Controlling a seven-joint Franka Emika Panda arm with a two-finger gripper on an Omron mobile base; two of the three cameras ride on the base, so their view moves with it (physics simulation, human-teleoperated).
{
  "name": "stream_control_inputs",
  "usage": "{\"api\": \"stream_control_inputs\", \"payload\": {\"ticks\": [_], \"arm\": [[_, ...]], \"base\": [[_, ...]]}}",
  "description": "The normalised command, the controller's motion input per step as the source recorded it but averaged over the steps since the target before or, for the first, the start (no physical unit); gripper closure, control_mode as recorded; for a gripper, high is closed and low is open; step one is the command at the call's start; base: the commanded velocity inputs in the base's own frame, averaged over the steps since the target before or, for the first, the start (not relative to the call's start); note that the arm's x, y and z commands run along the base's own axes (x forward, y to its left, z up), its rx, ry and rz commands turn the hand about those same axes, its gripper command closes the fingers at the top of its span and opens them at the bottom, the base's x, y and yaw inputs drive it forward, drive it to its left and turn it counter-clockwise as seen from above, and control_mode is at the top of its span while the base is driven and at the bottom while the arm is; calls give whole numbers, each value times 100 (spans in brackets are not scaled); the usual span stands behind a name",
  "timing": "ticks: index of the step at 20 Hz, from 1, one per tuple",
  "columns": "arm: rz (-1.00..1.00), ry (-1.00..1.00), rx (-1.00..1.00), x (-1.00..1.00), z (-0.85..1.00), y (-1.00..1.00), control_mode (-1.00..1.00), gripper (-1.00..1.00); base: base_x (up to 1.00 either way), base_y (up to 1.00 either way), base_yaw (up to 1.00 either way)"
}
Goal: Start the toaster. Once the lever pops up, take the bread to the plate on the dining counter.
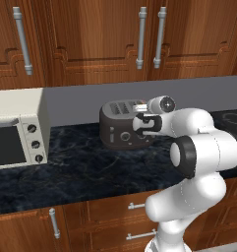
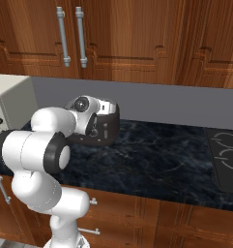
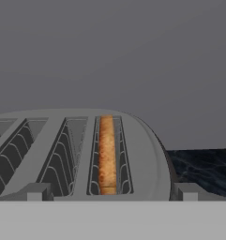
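Note:
The dark grey toaster [image 1: 121, 129] stands on the black marbled counter [image 1: 80, 172] against the grey wall. It appears behind my arm in the right base view as the toaster [image 2: 104, 130]. My gripper [image 1: 142, 114] hovers at its right end, just above the slotted top. In the hand view the two fingertips [image 3: 37, 191] stand wide apart, open, with nothing between them. The tan-brown bread [image 3: 106, 154] sits down in the rightmost slot of the toaster [image 3: 142, 154]. My hand covers the toaster's right end, and I cannot make out the lever. The plate and the dining counter are out of view.
A cream-white toaster oven [image 1: 16, 133] stands at the left of the counter. A cooktop [image 2: 226, 160] is set into it at the right. Wooden wall cabinets [image 1: 115, 34] hang above, and drawers [image 1: 115, 216] run below the counter edge.

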Motion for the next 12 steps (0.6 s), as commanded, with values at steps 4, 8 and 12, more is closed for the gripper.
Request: {"api": "stream_control_inputs", "payload": {"ticks": [4,8,12], "arm": [[0,0,0,0,0,0,-100,-100],[0,0,0,0,0,0,-100,-100],[0,0,0,0,0,0,-100,-100]], "base": [[0,0,0],[0,0,0],[0,0,0]]}}
